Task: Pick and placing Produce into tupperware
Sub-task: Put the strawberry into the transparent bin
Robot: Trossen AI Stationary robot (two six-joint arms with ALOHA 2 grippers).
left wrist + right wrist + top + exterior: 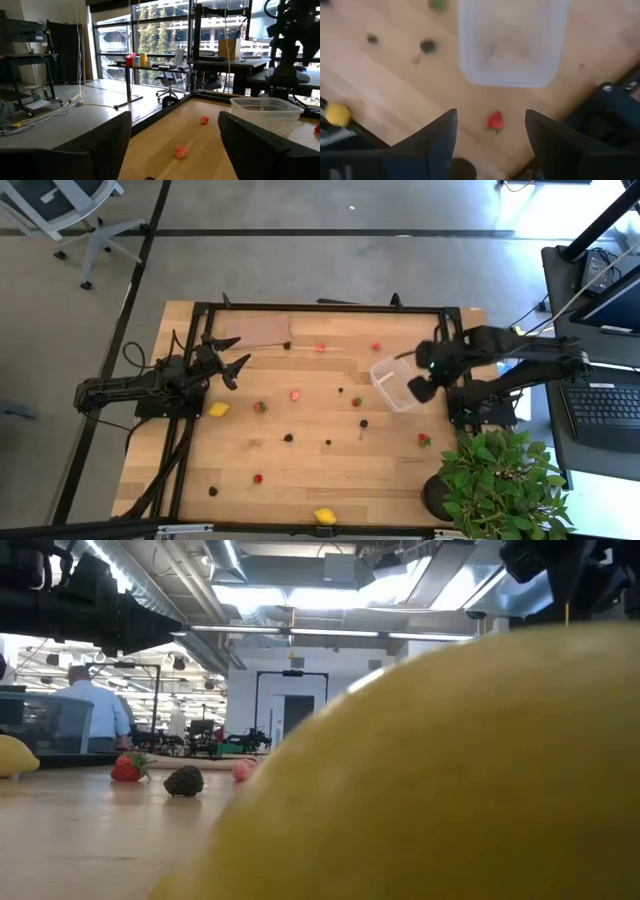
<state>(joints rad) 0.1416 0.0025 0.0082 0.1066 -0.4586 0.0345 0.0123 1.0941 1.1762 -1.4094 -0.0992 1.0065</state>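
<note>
1. We judge the job to be at its start: the tupperware looks empty in the right wrist view, and the produce lies scattered over the table.

2. Our right gripper hangs over the tub's 3 o'clock edge with its fingers spread wide and nothing between them. Its wrist view looks down on the tupperware and on a red strawberry lying just off the tub, between the two fingers.

3. That same strawberry sits at about 5 o'clock from the tub in the high view, and it seems the likeliest first pick for this arm.

4. Our left gripper waits near the table's 9 o'clock side, also wide open and empty, aimed across the table toward the tub. A yellow lemon lies near it, at about 6 o'clock from the fingers.

5. The next move, as we read it, calls for lowering the right gripper onto the strawberry, closing gently on so small a piece, then carrying it the short way over the tub wall.

6. Other pieces, such as the dark berry, are left for later.
</note>
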